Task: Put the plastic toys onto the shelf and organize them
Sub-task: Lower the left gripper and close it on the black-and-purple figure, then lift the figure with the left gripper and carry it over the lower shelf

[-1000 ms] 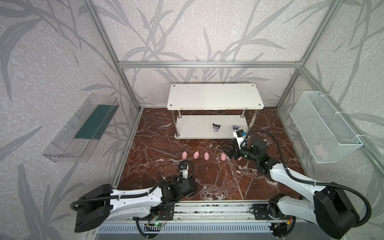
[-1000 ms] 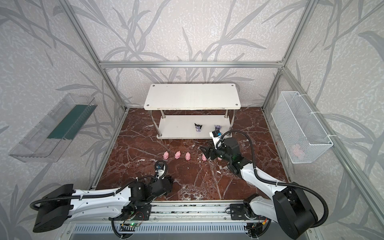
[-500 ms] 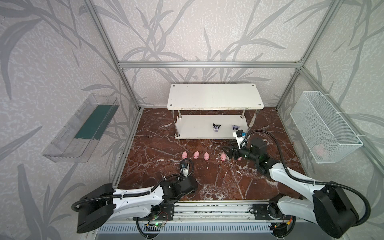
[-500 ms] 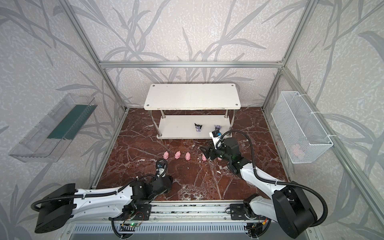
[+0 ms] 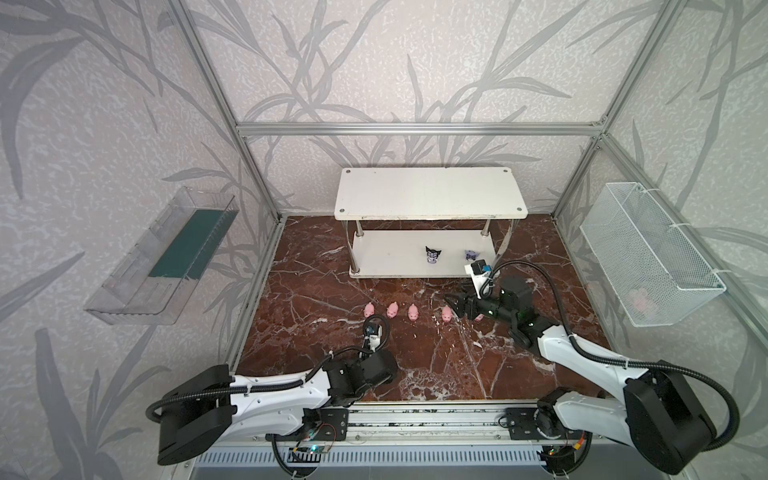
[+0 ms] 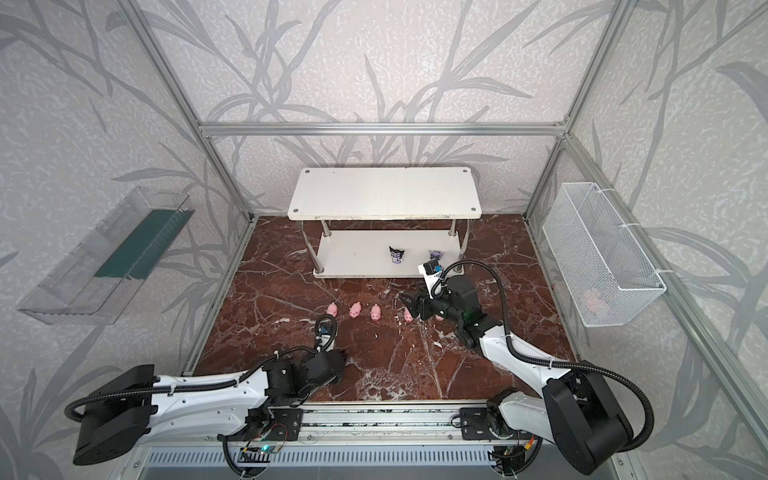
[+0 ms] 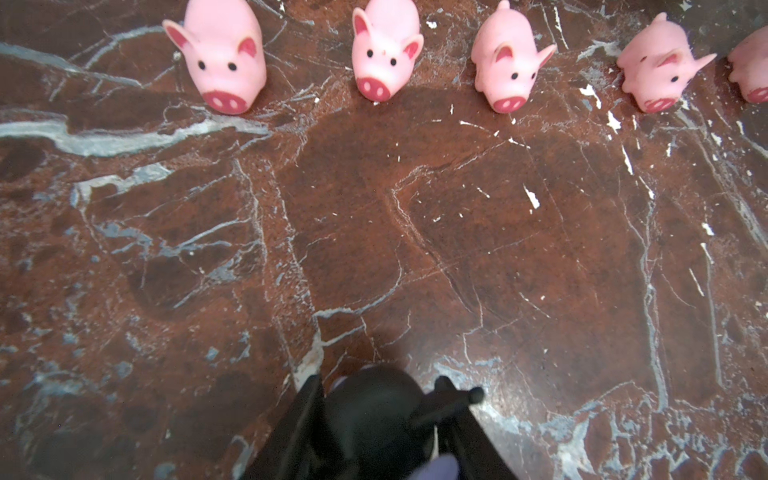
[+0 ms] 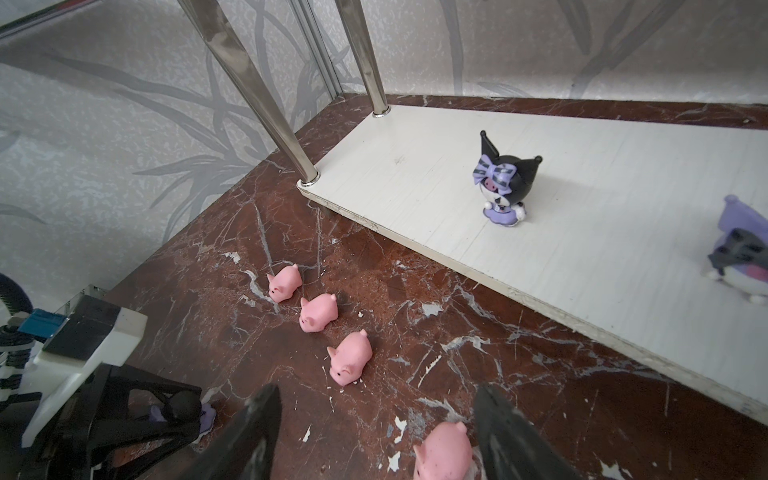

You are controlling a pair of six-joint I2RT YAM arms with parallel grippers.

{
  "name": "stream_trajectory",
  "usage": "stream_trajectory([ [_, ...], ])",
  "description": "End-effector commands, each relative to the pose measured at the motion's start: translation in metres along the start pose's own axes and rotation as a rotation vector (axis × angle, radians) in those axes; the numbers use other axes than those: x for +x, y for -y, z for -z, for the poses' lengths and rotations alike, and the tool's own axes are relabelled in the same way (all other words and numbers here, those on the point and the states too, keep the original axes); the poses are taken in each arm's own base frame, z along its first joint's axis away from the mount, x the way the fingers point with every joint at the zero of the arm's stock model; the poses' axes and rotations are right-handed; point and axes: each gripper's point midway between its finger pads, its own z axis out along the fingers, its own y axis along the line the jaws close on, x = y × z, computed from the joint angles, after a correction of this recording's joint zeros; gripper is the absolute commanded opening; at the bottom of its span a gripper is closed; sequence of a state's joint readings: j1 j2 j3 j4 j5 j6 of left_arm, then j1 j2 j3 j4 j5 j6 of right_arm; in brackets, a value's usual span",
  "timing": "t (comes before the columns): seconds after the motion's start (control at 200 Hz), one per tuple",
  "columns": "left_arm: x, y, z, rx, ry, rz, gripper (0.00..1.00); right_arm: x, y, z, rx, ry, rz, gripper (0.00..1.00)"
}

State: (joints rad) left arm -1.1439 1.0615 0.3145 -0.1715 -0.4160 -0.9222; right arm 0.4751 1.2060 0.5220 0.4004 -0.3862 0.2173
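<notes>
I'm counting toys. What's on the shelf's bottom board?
Two toys are there: a black-and-lilac figurine and a paler purple figurine, toward the right end. The top board covers the back strip in both top views.

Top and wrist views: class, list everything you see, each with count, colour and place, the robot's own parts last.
floor: one, red-brown marble, under everything.
shelf: one, white with metal posts, at the back of the floor.
pigs: five, pink, in a row on the floor before the shelf.
horned figures: three, two black-and-lilac, one paler purple; two on the shelf's lower board, one in the left gripper.
tray: one, clear with green base, on the left-hand wall.
basket: one, white wire, on the right-hand wall.
left gripper: one, black, shut on a horned figure.
right gripper: one, black, open and empty, well above the pigs.
</notes>
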Motion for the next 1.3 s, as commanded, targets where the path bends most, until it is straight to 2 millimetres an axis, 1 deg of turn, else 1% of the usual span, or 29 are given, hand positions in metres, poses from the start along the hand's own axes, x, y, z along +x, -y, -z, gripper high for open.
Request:
stream_trajectory([
  [0.0, -0.009, 0.005, 0.002, 0.004, 0.018, 0.015, 0.39, -0.003, -0.004, -0.001, -0.022, 0.016, 0.008, 0.73],
  [0.345, -0.009, 0.002, 0.004, 0.018, 0.032, 0.029, 0.3, -0.003, -0.003, -0.002, -0.019, 0.014, 0.006, 0.73],
  [0.465, -0.009, 0.0, 0.005, 0.023, 0.038, 0.036, 0.3, -0.002, -0.003, -0.003, -0.02, 0.012, 0.004, 0.73],
  [0.545, -0.011, -0.001, 0.007, 0.027, 0.046, 0.033, 0.3, -0.003, -0.003, -0.002, -0.019, 0.014, 0.005, 0.73],
  [0.625, -0.02, 0.002, 0.013, 0.028, 0.065, 0.01, 0.3, -0.004, -0.004, -0.002, -0.02, 0.016, 0.007, 0.73],
  [0.75, -0.046, 0.01, 0.025, 0.049, 0.096, -0.027, 0.3, -0.005, -0.005, 0.0, -0.02, 0.02, 0.009, 0.73],
  [0.875, -0.082, 0.021, 0.035, 0.09, 0.134, -0.047, 0.3, -0.008, -0.006, 0.002, -0.022, 0.027, 0.012, 0.73],
  [0.97, -0.111, 0.027, 0.038, 0.106, 0.155, -0.071, 0.3, -0.01, -0.007, 0.004, -0.021, 0.034, 0.014, 0.73],
  [1.105, -0.149, 0.039, 0.032, 0.134, 0.168, -0.101, 0.3, -0.014, -0.008, 0.008, -0.017, 0.042, 0.022, 0.73],
  [1.24, -0.186, 0.051, 0.02, 0.193, 0.211, -0.094, 0.3, -0.017, -0.009, 0.012, -0.009, 0.048, 0.031, 0.73],
  [1.295, -0.197, 0.054, 0.012, 0.205, 0.219, -0.104, 0.3, -0.018, -0.009, 0.013, -0.006, 0.05, 0.035, 0.73],
])
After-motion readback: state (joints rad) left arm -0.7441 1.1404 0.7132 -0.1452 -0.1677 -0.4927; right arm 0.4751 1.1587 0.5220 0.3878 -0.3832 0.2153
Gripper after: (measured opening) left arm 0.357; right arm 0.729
